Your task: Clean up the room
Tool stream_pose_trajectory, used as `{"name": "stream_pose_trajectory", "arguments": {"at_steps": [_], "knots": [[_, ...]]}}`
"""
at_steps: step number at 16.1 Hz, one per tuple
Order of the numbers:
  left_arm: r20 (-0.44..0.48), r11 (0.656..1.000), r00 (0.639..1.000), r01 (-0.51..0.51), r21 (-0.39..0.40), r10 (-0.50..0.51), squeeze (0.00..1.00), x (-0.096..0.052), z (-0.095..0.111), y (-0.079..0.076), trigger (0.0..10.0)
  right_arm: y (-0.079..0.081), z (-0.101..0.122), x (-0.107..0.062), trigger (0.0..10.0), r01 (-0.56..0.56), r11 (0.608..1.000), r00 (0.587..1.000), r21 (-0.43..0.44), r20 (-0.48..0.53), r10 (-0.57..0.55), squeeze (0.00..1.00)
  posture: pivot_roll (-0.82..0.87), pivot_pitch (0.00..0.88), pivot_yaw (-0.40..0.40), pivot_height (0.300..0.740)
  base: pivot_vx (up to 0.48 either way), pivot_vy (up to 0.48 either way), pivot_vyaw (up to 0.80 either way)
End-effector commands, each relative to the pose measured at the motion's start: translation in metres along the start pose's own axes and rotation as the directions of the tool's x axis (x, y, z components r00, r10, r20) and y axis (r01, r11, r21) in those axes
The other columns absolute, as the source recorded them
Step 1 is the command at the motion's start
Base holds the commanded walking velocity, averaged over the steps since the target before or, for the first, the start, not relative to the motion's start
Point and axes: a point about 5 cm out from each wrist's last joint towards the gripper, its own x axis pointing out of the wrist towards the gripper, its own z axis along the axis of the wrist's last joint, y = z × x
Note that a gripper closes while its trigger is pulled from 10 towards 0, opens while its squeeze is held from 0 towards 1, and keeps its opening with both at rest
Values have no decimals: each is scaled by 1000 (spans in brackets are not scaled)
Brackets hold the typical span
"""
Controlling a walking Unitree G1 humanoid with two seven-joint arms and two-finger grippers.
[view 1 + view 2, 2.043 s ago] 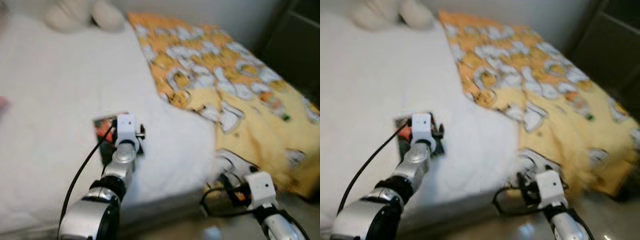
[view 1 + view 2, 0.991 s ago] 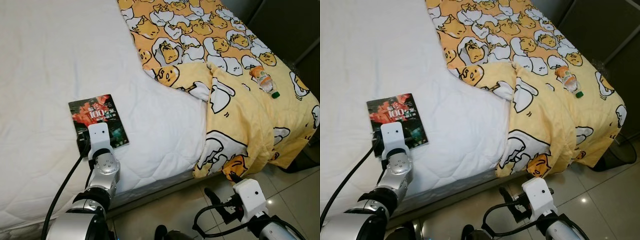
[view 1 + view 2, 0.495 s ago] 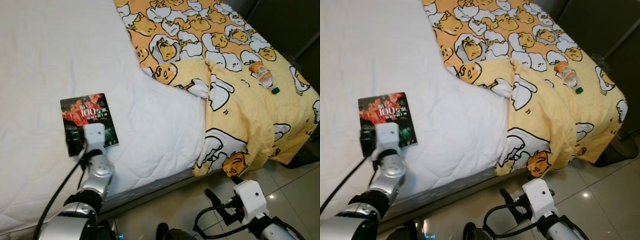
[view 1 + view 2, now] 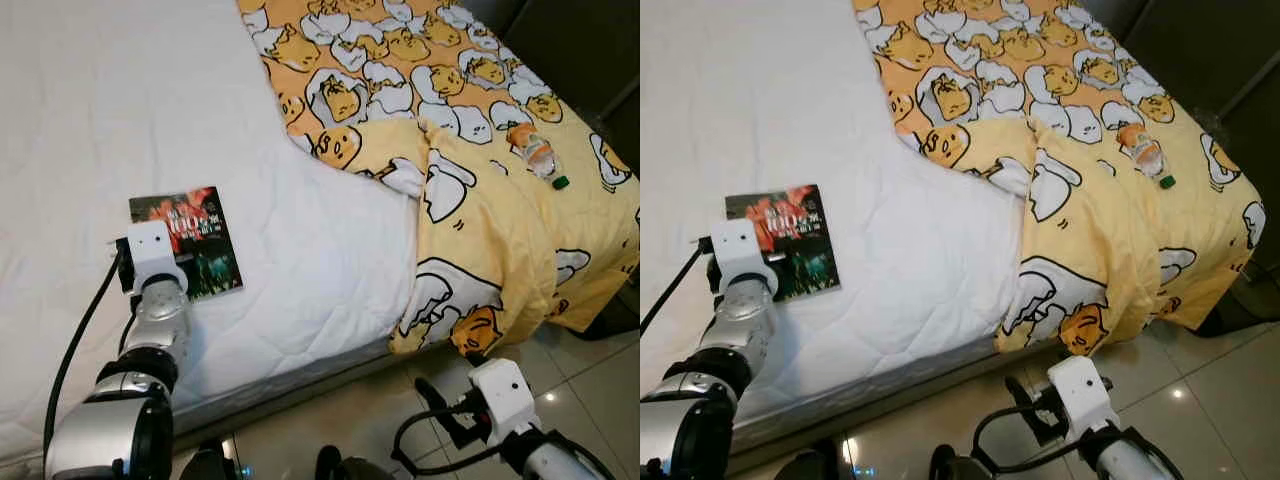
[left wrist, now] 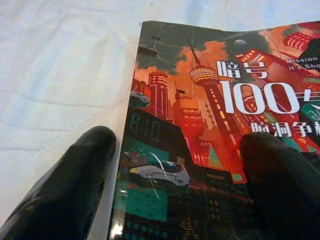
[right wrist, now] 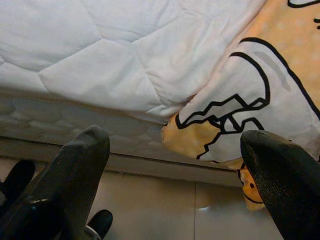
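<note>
We are looking down on one bed [image 4: 90, 110] bearing one yellow patterned blanket [image 4: 480, 190], one book [image 4: 190, 245] near the mattress edge and one bottle [image 4: 533, 152] on the blanket. Our left gripper [image 5: 175, 165] is hovering fingers apart, one over the cover, one over the sheet beside its spine. The left wrist view is showing the cover's "100", while our right gripper [image 6: 175, 180] is hanging spread wide below the mattress edge, holding nothing.

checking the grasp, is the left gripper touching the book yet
Cannot tell. In the left wrist view the open left gripper straddles the book edge, with no contact or gap plain.
</note>
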Motion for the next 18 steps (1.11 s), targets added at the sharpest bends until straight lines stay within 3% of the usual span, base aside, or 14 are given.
{"name": "stream_pose_trajectory", "arguments": {"at_steps": [1, 3, 5, 7, 8, 9, 10, 11, 13, 15, 16, 18], "knots": [[-91, 998, 996, -7, 61, 13, 0, -6, -25, 6, 10000, -4, -8, -4, 10000, 3, 1000, 999, -12, -41, -3, 0, -68, 221, -180, 740, 0, 0, 0], [-2, 974, 987, -159, 163, 161, 0, -2, -15, 28, 10000, -4, -9, -4, 10000, -4, 1000, 999, -21, -51, 3, 0, -80, 219, -180, 740, 0, 0, 0], [-31, 977, 985, -164, 135, 170, 0, 0, -16, 32, 10000, -6, -11, -6, 10000, 5, 1000, 998, -20, -63, -6, 0, -85, 220, -178, 740, 0, 0, 0], [-180, 992, 976, -123, -6, 120, 0, -7, -38, 26, 10000, -6, -18, -12, 10000, 0, 1000, 996, -24, -93, -2, 0, -86, 218, -175, 740, 0, 0, 0], [-219, 984, 962, -172, -32, 161, 0, -11, -47, 30, 10000, -5, -21, -13, 10000, -3, 1000, 994, -23, -107, 1, 0, -86, 216, -171, 740, 0, 0, 0], [-169, 978, 963, -209, 14, 209, 0, -11, -45, 37, 10000, -5, -22, -14, 10000, -7, 1000, 994, -25, -113, 4, 0, -86, 216, -171, 740, 0, 0, 0], [-186, 966, 948, -258, 16, 257, 0, -13, -49, 42, 10000, -5, -23, -14, 10000, -10, 1000, 993, -25, -118, 7, 0, -81, 216, -172, 740, 0, 0, 0], [-253, 959, 932, -279, -39, 261, 0, -17, -59, 42, 10000, -5, -24, -14, 10000, -14, 1000, 992, -25, -124, 10, 0, -77, 215, -172, 740, 0, 0, 0], [-462, 942, 883, -219, -253, 82, 0, -33, -91, 21, 10000, -3, -27, -14, 10000, -29, 999, 990, -27, -136, 25, 0, -73, 212, -172, 740, 0, 0, 0], [-487, 935, 873, -146, -322, -31, 0, -39, -98, 7, 10000, -4, -27, -13, 10000, -34, 999, 990, -31, -140, 29, 0, -75, 208, -173, 740, 0, 0, 0], [-531, 907, 831, -83, -414, -166, 0, -47, -105, -10, 10000, -5, -27, -13, 10000, -36, 999, 989, -32, -147, 31, 0, -70, 209, -172, 740, 0, 0, 0], [-589, 905, 768, -29, -425, -251, 0, -59, -116, -24, 10000, -6, -31, -12, 10000, -44, 998, 986, -35, -162, 37, 0, -63, 205, -166, 740, 0, 0, 0]]}}
